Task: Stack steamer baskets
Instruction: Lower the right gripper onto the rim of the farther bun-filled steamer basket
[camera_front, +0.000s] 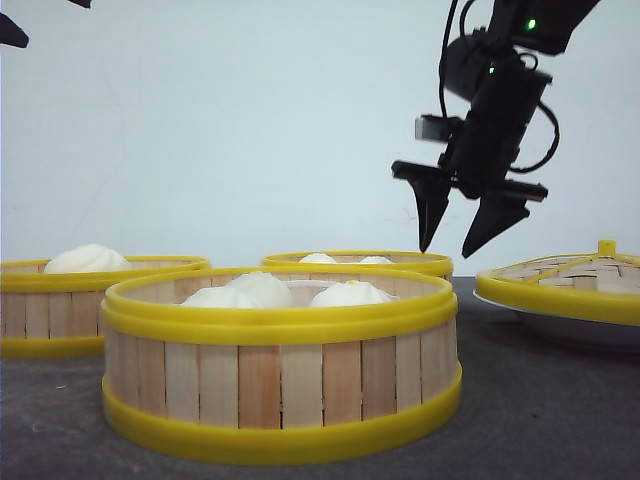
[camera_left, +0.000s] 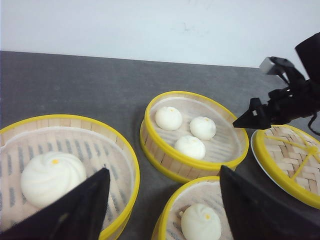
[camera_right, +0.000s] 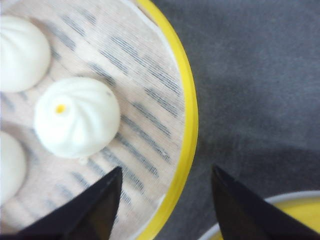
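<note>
Ideally, the right gripper (camera_front: 456, 247), its jaws spread wide and empty above the far steamer basket (camera_front: 360, 262), should descend straight so one finger lands inside that basket's yellow rim (camera_right: 189, 131), below it, and the other outside, clear of the buns (camera_right: 76, 123).

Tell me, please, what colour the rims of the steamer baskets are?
Bright yellow, seen best in the front view on the nearest steamer basket.

Dark grey table (camera_front: 540, 400), matte. On it: three baskets, near (camera_front: 282, 360), left (camera_front: 60, 305), far (camera_front: 360, 262), each with white buns, none stacked. Right: white plate (camera_front: 560, 325) on table, carrying domed lid (camera_front: 575, 280).
</note>
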